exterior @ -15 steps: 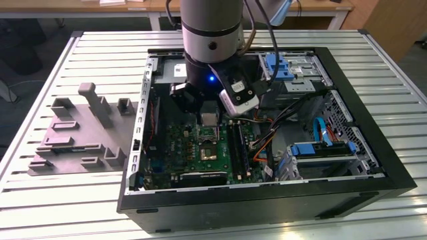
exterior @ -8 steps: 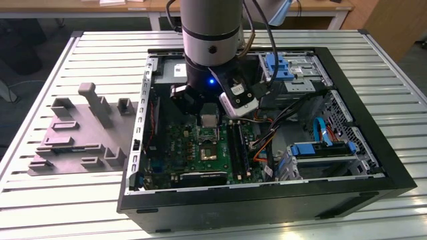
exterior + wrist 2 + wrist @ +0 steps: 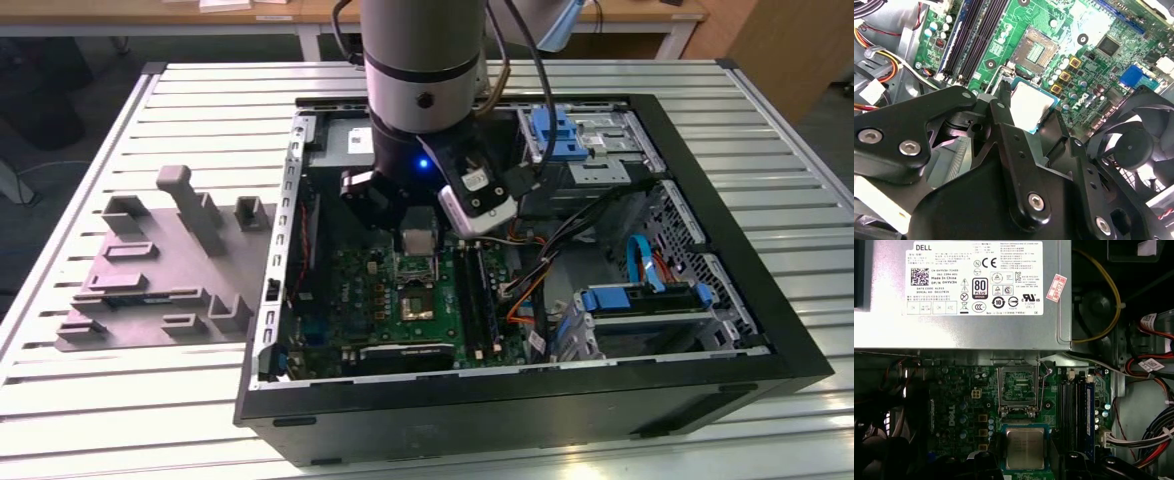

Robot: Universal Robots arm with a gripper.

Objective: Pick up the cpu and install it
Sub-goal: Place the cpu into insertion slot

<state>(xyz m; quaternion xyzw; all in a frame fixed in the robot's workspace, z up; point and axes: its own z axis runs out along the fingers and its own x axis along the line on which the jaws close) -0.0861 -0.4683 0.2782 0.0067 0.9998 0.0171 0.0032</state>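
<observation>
The cpu (image 3: 1025,447), a small square chip with a silvery top and a thin pale rim, sits between my gripper's (image 3: 1026,457) black fingers (image 3: 985,460), which are shut on its two sides. It hangs level just above the green motherboard (image 3: 954,405), beside the open socket (image 3: 1019,387), whose metal frame is swung up. In the second wrist view the cpu (image 3: 1031,105) is in my gripper (image 3: 1032,111), a short way from the socket (image 3: 1035,50). In the exterior view my gripper (image 3: 418,245) is down inside the black computer case (image 3: 747,300), over the board.
A big grey power supply box (image 3: 964,295) with a white label borders the socket's far side. Memory slots (image 3: 1074,410) run along one side of it and a black fan (image 3: 1141,145) lies on the other. Bundled cables (image 3: 561,260) and drive bays (image 3: 641,300) fill the case toward the exterior view's right. A grey fixture plate (image 3: 160,270) lies on the table outside.
</observation>
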